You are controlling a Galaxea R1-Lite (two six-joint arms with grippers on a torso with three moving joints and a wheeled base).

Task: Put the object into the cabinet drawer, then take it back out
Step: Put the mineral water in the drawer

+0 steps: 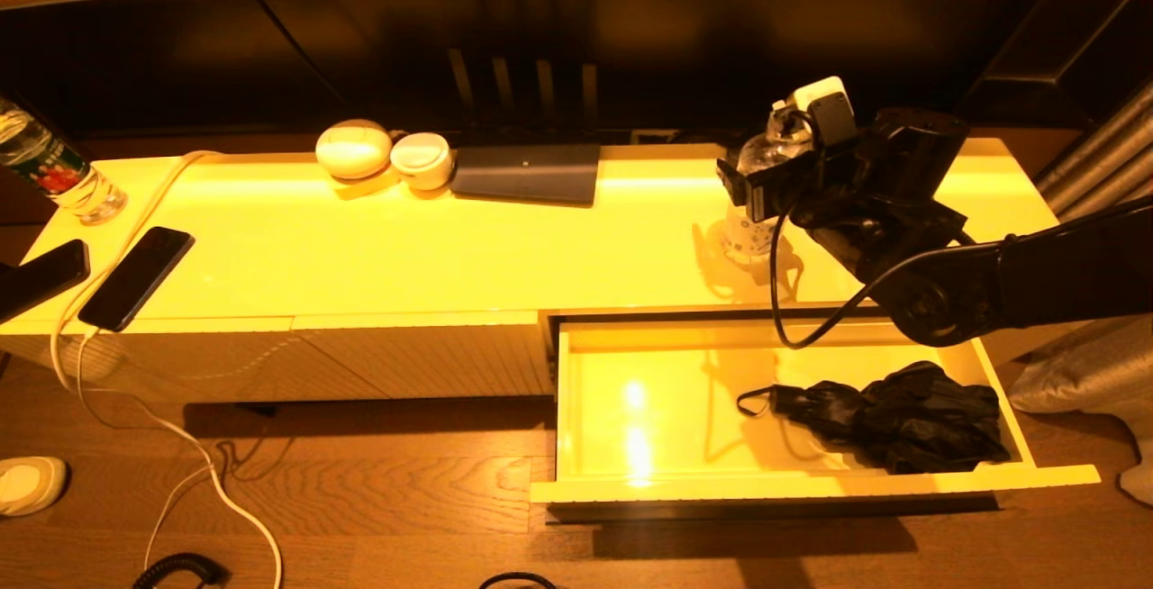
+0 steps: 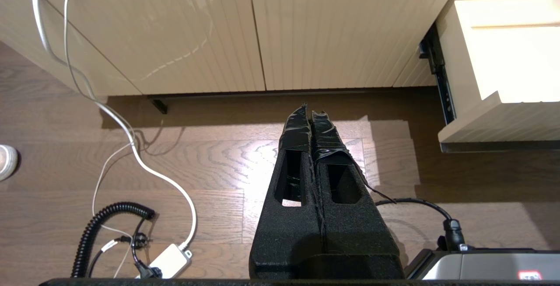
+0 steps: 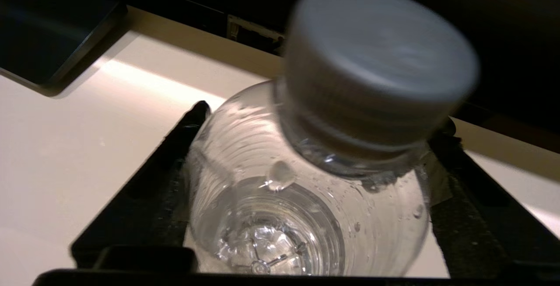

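A clear water bottle (image 1: 746, 238) with a pale cap (image 3: 376, 54) stands on the cream cabinet top, just behind the drawer. My right gripper (image 1: 766, 176) reaches in from the right. Its two black fingers (image 3: 175, 155) press against opposite sides of the bottle (image 3: 306, 198). The cabinet drawer (image 1: 811, 483) is pulled out below, its glossy yellow floor mostly bare. In the left wrist view the drawer's ribbed front (image 2: 503, 122) shows at the edge. My left gripper (image 2: 309, 112) hangs shut and empty over the wooden floor, parked in front of the ribbed panels.
A folded black umbrella (image 1: 901, 418) lies in the drawer's right half. On the top are two phones (image 1: 135, 276), a white cable (image 1: 144, 202), a second bottle (image 1: 54, 175), two white round cases (image 1: 353, 149) and a dark pad (image 1: 527, 173). Cables and a charger (image 2: 168, 259) lie on the floor.
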